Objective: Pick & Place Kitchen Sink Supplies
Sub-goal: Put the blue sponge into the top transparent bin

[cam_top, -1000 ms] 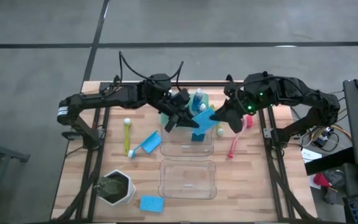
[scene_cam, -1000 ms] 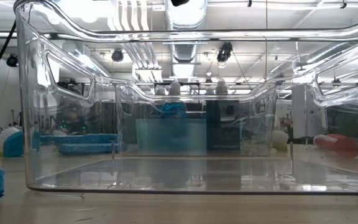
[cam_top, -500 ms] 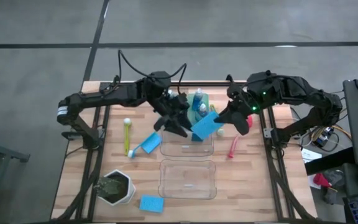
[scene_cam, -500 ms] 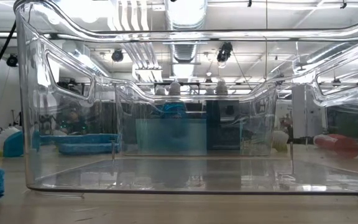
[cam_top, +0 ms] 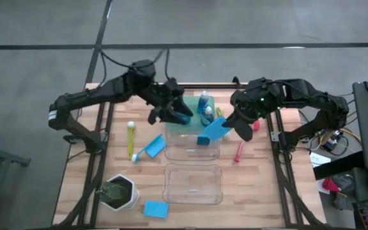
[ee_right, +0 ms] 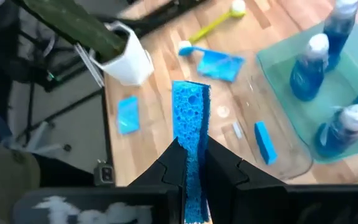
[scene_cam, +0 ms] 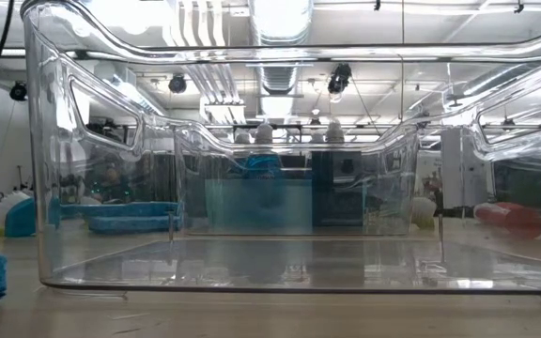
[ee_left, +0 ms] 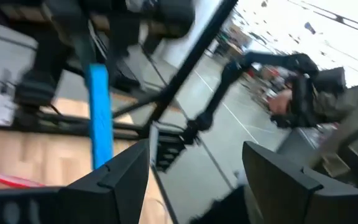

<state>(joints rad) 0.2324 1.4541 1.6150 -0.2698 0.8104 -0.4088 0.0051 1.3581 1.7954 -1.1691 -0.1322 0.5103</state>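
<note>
The right end effector [cam_top: 230,123] has its two dark fingers closed edge-on around a bright blue rectangular sponge [cam_top: 212,130], holding it tilted in the air above the far right corner of the farther clear plastic bin [cam_top: 192,152]. In the right wrist view that sponge [ee_right: 190,124] stands upright between the fingers, porous face showing.

The left end effector [cam_top: 170,113] hangs over the near left part of the green tray [cam_top: 191,102], just behind the farther bin; its fingers [ee_left: 120,180] stand apart with nothing between them. On the tray stand small clear bottles of blue liquid with white caps [cam_top: 202,101], close together.

A small blue sponge piece [ee_right: 263,142] lies inside the farther bin. The nearer clear plastic bin [cam_top: 192,184] sits just in front of it on the wooden surface [cam_top: 260,185].

Left of the bins lie a yellow-green long-handled brush [cam_top: 130,137] and a blue-handled brush [cam_top: 140,155]. A pink-red brush [cam_top: 239,152] lies to the right of the farther bin. A further blue sponge [cam_top: 155,209] rests near the front edge, beside a white hexagonal pot of greenery [cam_top: 120,192].
</note>
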